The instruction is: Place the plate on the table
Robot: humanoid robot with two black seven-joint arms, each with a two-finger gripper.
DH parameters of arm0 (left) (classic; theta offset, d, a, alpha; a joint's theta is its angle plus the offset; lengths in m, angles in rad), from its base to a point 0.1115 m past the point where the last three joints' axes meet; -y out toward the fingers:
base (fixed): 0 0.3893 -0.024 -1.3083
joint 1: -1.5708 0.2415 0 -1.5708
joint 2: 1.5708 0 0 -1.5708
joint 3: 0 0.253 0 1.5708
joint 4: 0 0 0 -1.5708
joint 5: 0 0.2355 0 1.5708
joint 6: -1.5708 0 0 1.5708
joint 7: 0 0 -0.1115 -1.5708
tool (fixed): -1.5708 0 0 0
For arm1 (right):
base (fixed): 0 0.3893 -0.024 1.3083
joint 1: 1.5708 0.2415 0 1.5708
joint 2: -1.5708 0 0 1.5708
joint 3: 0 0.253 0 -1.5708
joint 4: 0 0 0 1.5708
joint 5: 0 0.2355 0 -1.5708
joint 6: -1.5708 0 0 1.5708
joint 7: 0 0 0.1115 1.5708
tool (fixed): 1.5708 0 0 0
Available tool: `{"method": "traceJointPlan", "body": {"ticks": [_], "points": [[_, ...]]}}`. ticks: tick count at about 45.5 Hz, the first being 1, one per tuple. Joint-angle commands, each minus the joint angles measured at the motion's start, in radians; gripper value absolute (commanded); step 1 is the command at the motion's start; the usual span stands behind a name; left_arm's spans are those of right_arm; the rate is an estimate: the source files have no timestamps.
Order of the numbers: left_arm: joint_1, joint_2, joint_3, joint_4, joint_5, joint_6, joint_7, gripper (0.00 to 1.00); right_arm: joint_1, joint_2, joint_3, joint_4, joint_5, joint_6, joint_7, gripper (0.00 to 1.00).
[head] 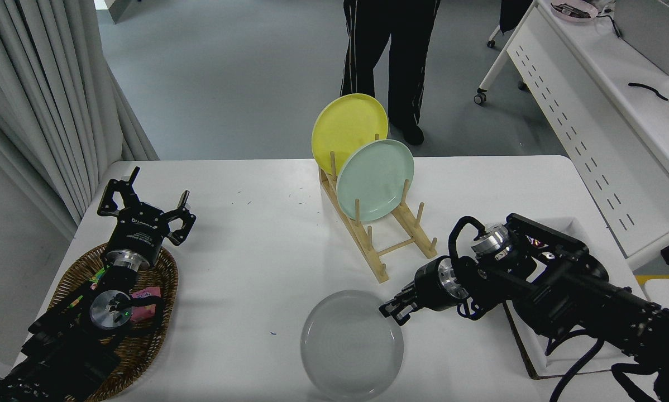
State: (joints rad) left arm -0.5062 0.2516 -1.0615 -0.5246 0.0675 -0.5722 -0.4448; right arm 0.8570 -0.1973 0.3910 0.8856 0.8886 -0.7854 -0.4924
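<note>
The pale grey-white plate lies low and almost flat on the white table, near its front edge. My right gripper comes in from the right and is shut on the plate's upper right rim. My left gripper is parked at the lower left above a wicker basket, with its fingers spread open and empty.
A wooden dish rack behind the plate holds a yellow plate and a mint-green plate. The wicker basket with snacks is at the left. A white tray lies under my right arm. A person stands beyond the table.
</note>
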Motion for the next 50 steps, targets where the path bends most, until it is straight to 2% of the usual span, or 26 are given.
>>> {"method": "traceJointPlan", "body": {"ticks": [1, 30, 33, 37, 39, 43, 45, 50], "points": [[0.000, 0.000, 0.000, 0.000, 0.000, 0.000, 0.000, 1.00, -0.006, 0.006, 0.003, -0.016, -0.011, 0.000, 0.000, 0.00], [0.000, 0.000, 0.000, 0.000, 0.002, 0.000, 0.000, 1.00, -0.009, 0.021, 0.022, -0.033, -0.010, 0.000, 0.000, 0.01], [0.000, 0.000, 0.000, 0.000, 0.002, 0.000, 0.000, 1.00, -0.009, 0.022, 0.025, -0.033, -0.010, 0.000, 0.000, 0.12], [0.000, 0.000, 0.000, 0.000, 0.000, 0.000, 0.000, 1.00, -0.009, 0.022, 0.029, -0.033, -0.008, 0.000, 0.000, 0.51], [0.000, 0.000, 0.000, 0.000, 0.000, 0.000, 0.000, 1.00, -0.009, 0.022, 0.034, -0.033, -0.008, 0.000, 0.000, 0.59], [0.000, 0.000, 0.000, 0.000, 0.000, 0.000, 0.000, 1.00, -0.010, 0.022, 0.037, -0.033, -0.002, 0.000, -0.003, 0.90], [0.000, 0.000, 0.000, 0.000, 0.000, 0.000, 0.000, 1.00, -0.010, 0.022, 0.037, -0.033, -0.002, 0.000, -0.003, 0.96], [0.000, 0.000, 0.000, 0.000, 0.000, 0.000, 0.000, 1.00, -0.010, 0.022, 0.040, -0.031, 0.006, 0.000, -0.005, 0.99]]}}
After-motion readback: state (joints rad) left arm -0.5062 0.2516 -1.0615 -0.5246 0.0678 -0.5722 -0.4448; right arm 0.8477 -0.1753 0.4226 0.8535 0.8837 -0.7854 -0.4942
